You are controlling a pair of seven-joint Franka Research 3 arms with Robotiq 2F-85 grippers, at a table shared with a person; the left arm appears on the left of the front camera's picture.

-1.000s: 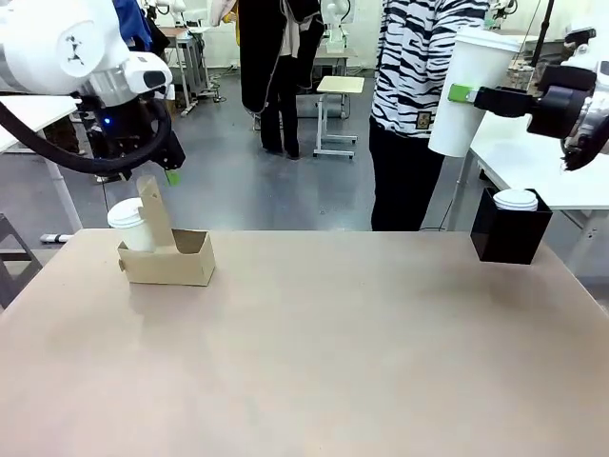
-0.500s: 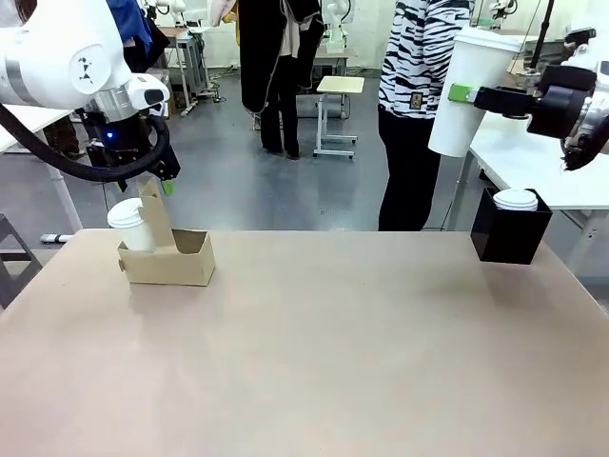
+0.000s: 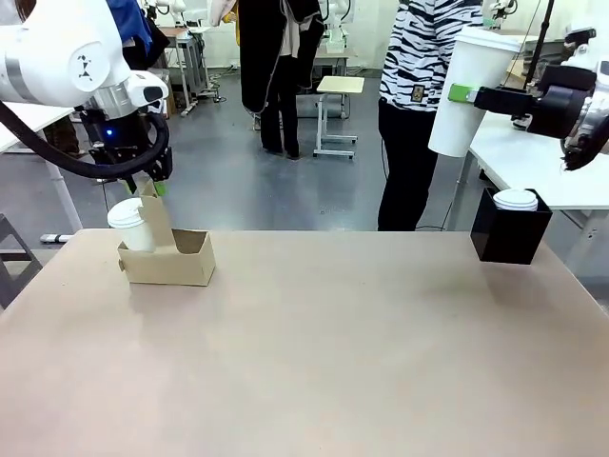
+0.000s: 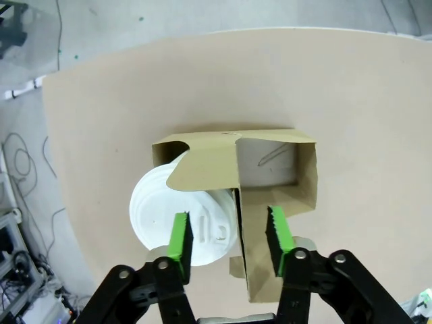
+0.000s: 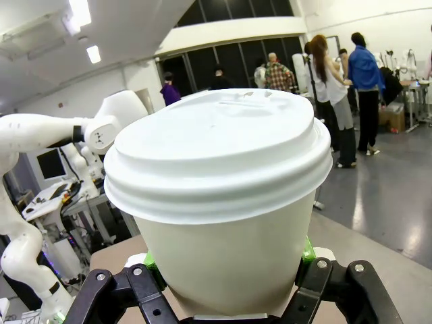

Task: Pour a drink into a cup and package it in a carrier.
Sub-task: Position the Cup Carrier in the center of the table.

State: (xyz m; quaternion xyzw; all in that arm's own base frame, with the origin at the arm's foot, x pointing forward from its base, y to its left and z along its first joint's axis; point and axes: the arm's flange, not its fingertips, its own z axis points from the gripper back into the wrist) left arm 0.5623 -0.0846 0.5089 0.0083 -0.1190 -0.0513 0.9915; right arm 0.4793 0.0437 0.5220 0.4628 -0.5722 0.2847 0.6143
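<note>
Carrier (image 3: 176,259) holds lidded cup (image 3: 128,221) in one slot; I see left gripper (image 4: 228,228) parted astride handle (image 3: 152,205) (not pinching). Right gripper (image 3: 465,93) clamps second lidded cup (image 3: 473,62) aloft.

Carrier (image 3: 176,267): brown cardboard, flat on the table at about 10 o'clock, centre handle (image 3: 154,214) upright.

Cup A (image 3: 128,224): white paper, white lid on, upright in the carrier slot at 9 o'clock of the handle. From above, its lid (image 4: 158,202) touches the handle flap.

Cup B (image 3: 471,67): tall, white, lidded, clamped in the right gripper (image 3: 463,94), aloft at 2 o'clock, top tilted slightly toward 1 o'clock.
</note>
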